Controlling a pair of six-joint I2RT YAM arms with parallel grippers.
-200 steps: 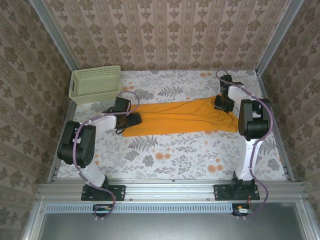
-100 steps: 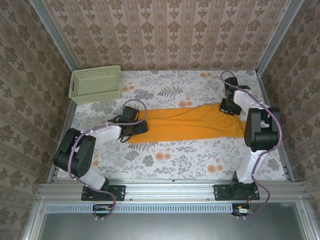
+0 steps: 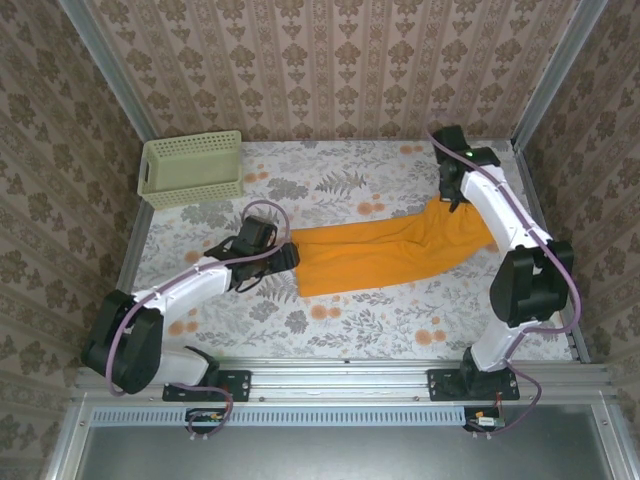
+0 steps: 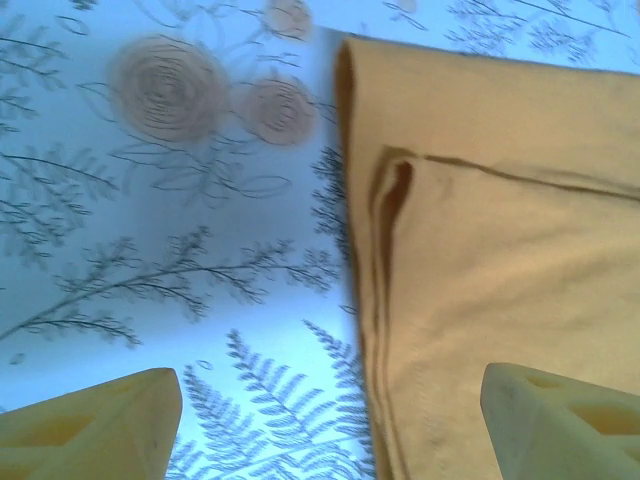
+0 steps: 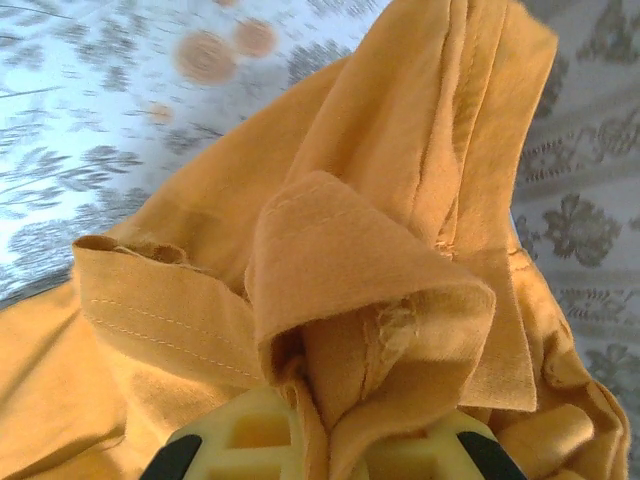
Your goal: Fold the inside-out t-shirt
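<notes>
1. The inside-out t-shirt (image 3: pixel 385 255) lies folded into a long, narrow orange band across the middle of the flowered tablecloth (image 3: pixel 350 320). It runs from the left gripper (image 4: pixel 325 430) toward the far right corner, well apart from the pale green basket (image 3: pixel 190 168).
2. Our right gripper (image 3: pixel 450 192) is pressed together on a wad of the shirt's right end. In the right wrist view, folded layers and a stitched hem bulge out just above its pads. From above, that end looks drawn up toward the far right.
3. Our left gripper is spread wide and pinches nothing. In its wrist view the shirt's left edge, with a stitched hem and a small fold, runs between the two pale tips. One tip stands over bare tablecloth, the other over fabric. We cannot tell whether the tips touch the surface.
4. We judge the step in hand to be folding the shirt. One end is held, the other is not yet taken, and the shirt is already folded lengthwise.
5. As we read it, the next move calls for the left gripper to settle onto that edge and close on it. It should catch every layer rather than the top one alone, so the two arms can draw the band taut and flat.
6. The cotton is soft, so we expect a shallow bite could slip off the hem.
</notes>
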